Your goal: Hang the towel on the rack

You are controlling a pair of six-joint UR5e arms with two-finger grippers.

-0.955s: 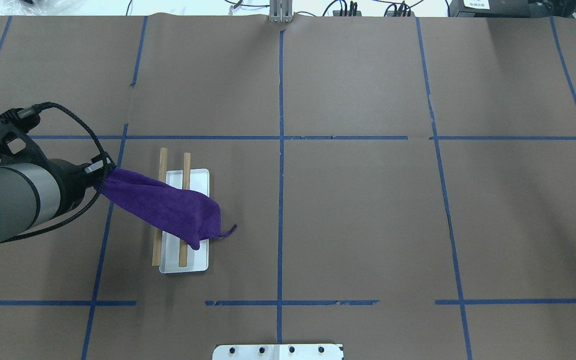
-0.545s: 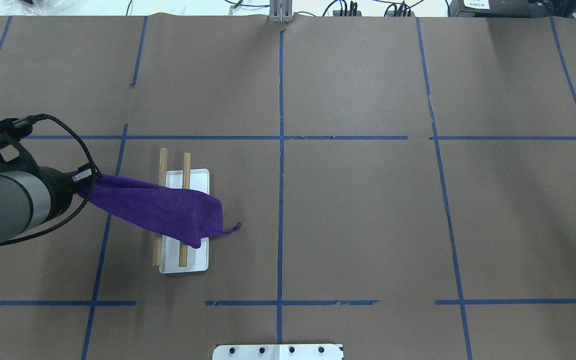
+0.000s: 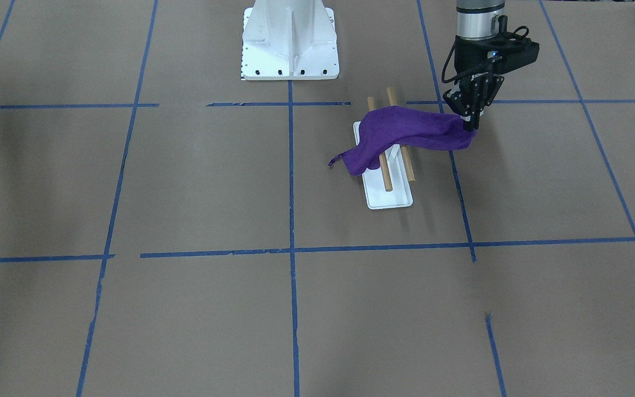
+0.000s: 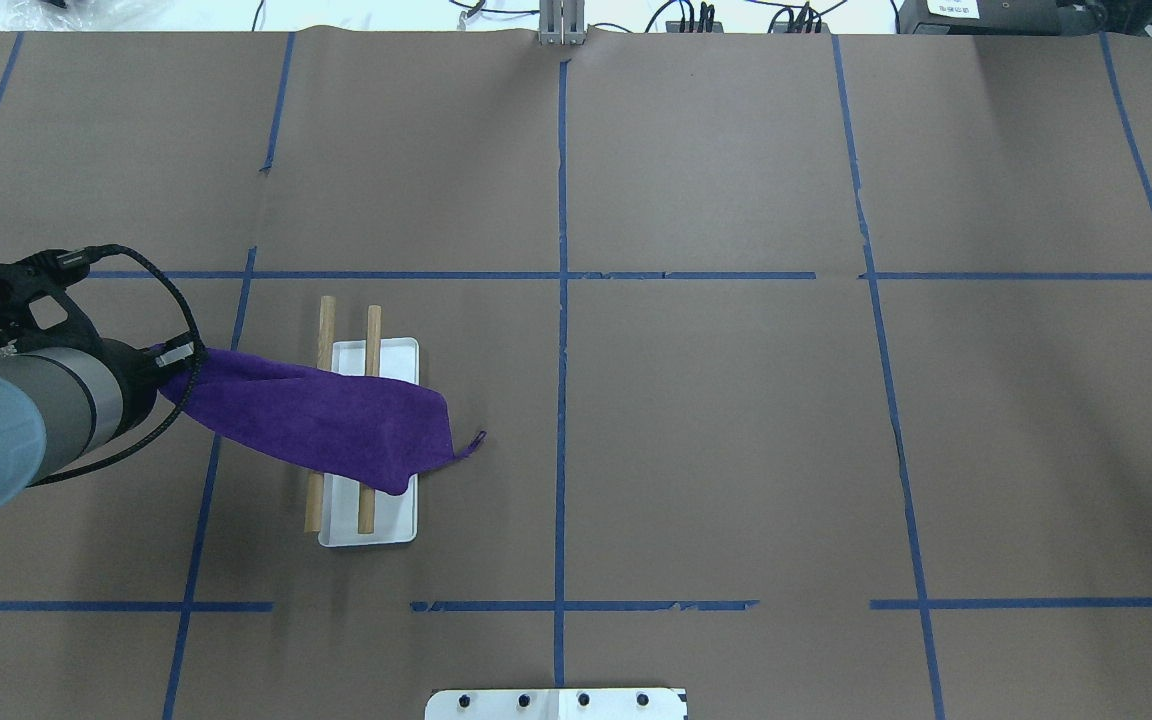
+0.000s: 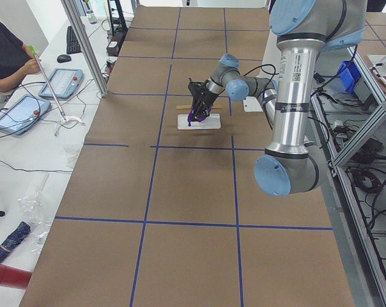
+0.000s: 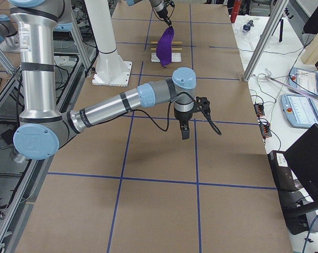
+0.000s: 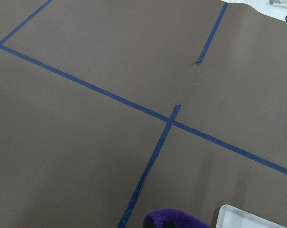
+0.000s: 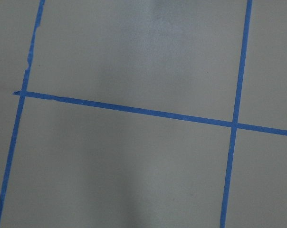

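The deep-purple towel lies draped across both light-brown dowels of the rack, above its white base. One end hangs over the rack's right side, with the small loop sticking out. My left gripper is just opening at the towel's other end, left of the rack and above the table. In the front-facing view the towel is stretched over the rack. My right gripper hangs over bare table far from the rack. I cannot tell whether it is open or shut.
The white robot pedestal stands at the table's near edge, beside the rack. Blue tape lines cross the brown table cover. Operators' tablets lie on a side bench beyond the table's long edge.
My left gripper has moved left and away from the rack with the towel's end. The towel has been drawn flatter across the dowels, and its loop end has shifted slightly.
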